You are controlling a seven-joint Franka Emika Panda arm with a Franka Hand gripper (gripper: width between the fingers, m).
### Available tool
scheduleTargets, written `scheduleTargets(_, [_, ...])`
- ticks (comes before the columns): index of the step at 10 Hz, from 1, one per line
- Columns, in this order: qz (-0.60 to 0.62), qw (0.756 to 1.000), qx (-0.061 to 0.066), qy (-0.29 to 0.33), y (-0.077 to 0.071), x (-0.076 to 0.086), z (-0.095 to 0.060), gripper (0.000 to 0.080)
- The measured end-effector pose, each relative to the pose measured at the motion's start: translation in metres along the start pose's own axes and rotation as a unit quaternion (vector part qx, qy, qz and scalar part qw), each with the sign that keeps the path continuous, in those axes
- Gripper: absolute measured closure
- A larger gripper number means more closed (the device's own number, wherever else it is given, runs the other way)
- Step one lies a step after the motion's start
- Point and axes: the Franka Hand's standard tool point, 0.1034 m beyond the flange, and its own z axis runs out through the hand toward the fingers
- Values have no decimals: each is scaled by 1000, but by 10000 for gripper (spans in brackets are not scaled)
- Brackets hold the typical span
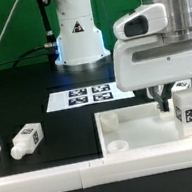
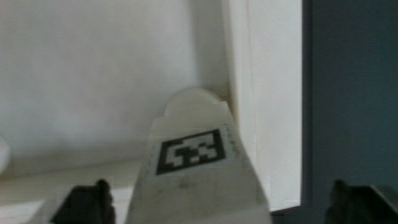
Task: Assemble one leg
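White tabletop (image 1: 132, 139), the square tray-like part with corner holes, lies closest at the table's front edge, a spare leg (image 1: 26, 141) resting off to the exterior view's left beside it. At its right corner the gripper (image 1: 179, 100) surrounds an upright tagged leg (image 2: 196, 160) with wide-open fingers (image 2: 84, 204). Doing this well likely means keeping the peg vertical and centred over the corner hole before pressing down.

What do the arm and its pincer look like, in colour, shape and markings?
The arm has a smooth, rounded shell in white and pale grey, with a boxy white block above the pincer. The fingers are dark, almost black, and narrow. The base behind is white, with a small dark triangle mark on it. A thin dark cable runs down at the exterior view's left of the base.
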Motion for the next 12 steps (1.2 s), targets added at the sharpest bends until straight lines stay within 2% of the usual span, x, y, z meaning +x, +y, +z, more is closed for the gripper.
scheduleTargets(2, [75,997,-1,-1,1,0,0,508])
scheduleTargets(4, [147,989,-2,-1,3,0,0,508])
scheduleTargets(6, [270,963,-7,0,1,-3,2,509])
scheduleTargets(7, [318,948,-5,3,1,-3,2,509])
scheduleTargets(9, [472,882,9,-3,1,-3,2,509])
scheduleTargets(10, [543,840,16,-10,-1,-3,2,509])
scheduleTargets(12, [624,781,21,-14,-2,-2,3,509])
